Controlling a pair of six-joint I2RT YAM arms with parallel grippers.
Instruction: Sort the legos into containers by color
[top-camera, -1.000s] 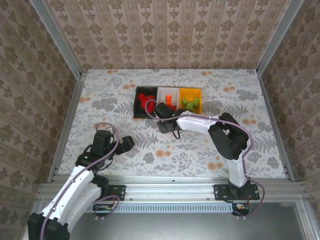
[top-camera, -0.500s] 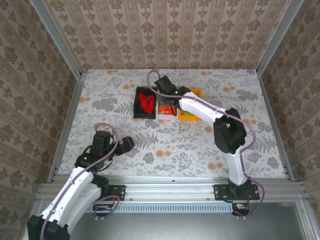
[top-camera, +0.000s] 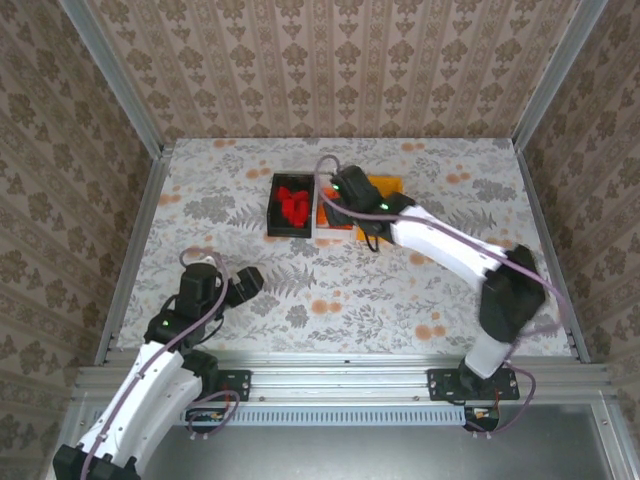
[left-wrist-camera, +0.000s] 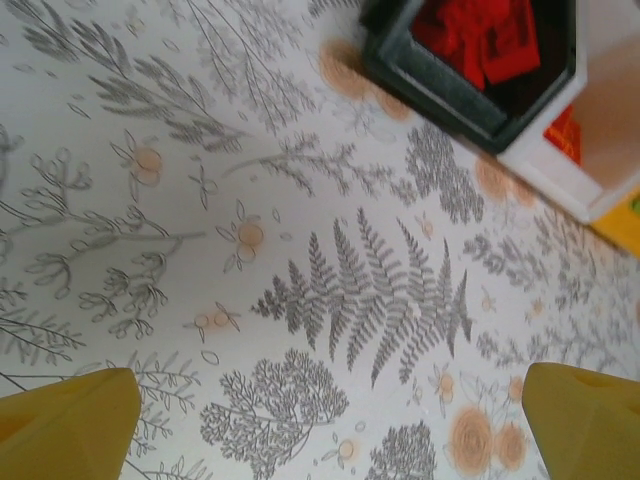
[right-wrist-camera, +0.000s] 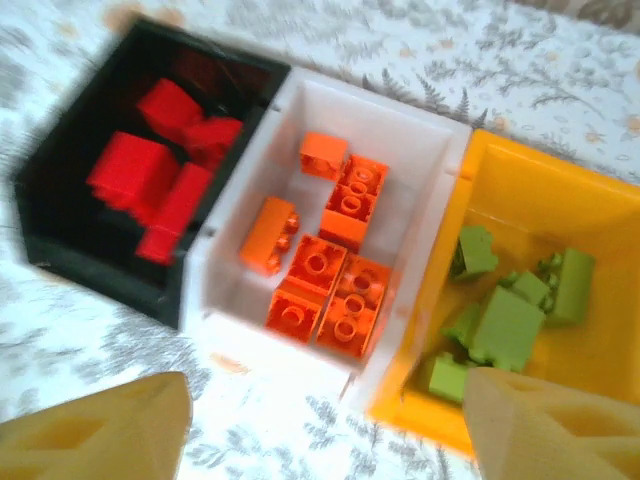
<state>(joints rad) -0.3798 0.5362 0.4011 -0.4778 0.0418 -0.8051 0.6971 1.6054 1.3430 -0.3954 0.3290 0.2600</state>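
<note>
Right jaws, shut earlier, now apart over white bin (right-wrist-camera: 410, 140); left jaws apart.

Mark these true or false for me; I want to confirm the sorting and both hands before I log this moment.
1. The black bin holds red bricks. True.
2. The white bin holds green bricks. False: it holds orange bricks; the green bricks lie in the yellow bin.
3. The white bin stands between the black bin and the yellow bin. True.
4. The right hand is shut on a brick. False: its fingers stand wide apart above the bins with nothing between them.
5. The left hand is over the bins. False: it is open over the patterned table, with the bins off to one side.
</note>
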